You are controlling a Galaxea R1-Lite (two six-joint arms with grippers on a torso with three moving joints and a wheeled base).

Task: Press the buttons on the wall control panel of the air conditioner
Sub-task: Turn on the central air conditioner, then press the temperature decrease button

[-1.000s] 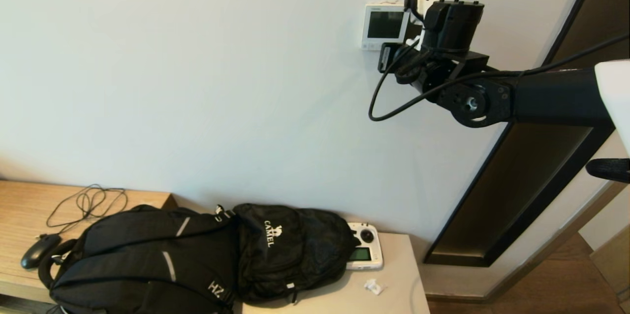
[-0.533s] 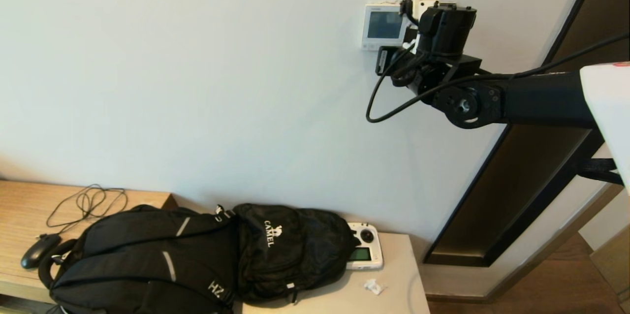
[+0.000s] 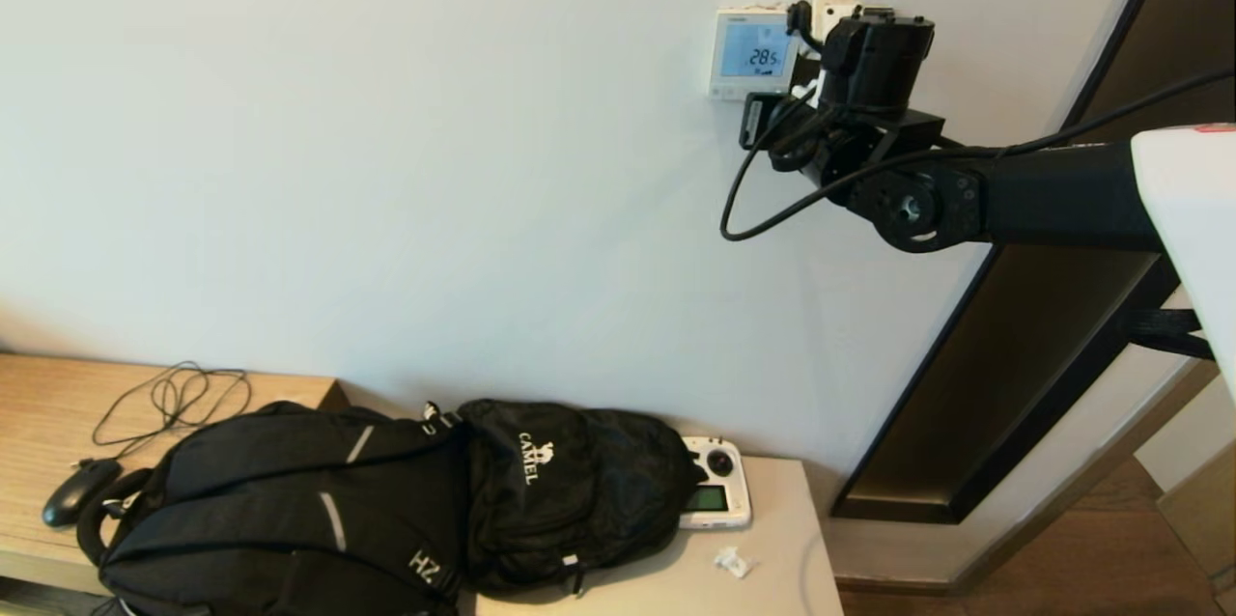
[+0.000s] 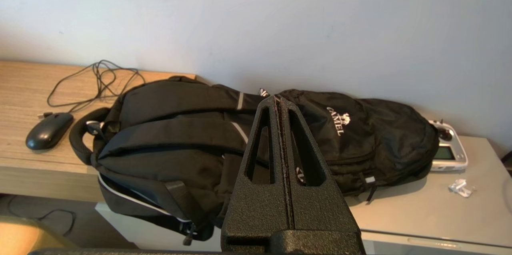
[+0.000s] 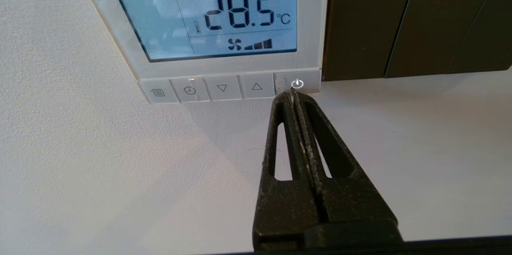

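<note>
The air conditioner's wall control panel (image 3: 751,51) is a small white square thermostat high on the wall. Its screen (image 5: 208,11) is lit blue and reads 28.5 °C with a fan symbol. A row of white buttons (image 5: 224,88) runs under the screen; the power button (image 5: 297,83) is at the end beside the black plate. My right gripper (image 5: 293,92) is shut and empty, its joined tips at the lower edge of the power button. In the head view the right arm's wrist (image 3: 874,56) hides the gripper tips. My left gripper (image 4: 277,101) is shut and empty, hanging above the backpacks.
A glossy black switch plate (image 5: 412,19) sits right beside the thermostat. Below, two black backpacks (image 3: 386,500) lie on a low counter (image 3: 772,577) with a white handheld controller (image 3: 716,495), a black mouse (image 3: 77,490) and a cable (image 3: 174,399). A dark door frame (image 3: 1014,375) stands to the right.
The thermostat's screen went from dark grey to lit blue with digits. My right arm moved slightly down and toward the panel, then held.
</note>
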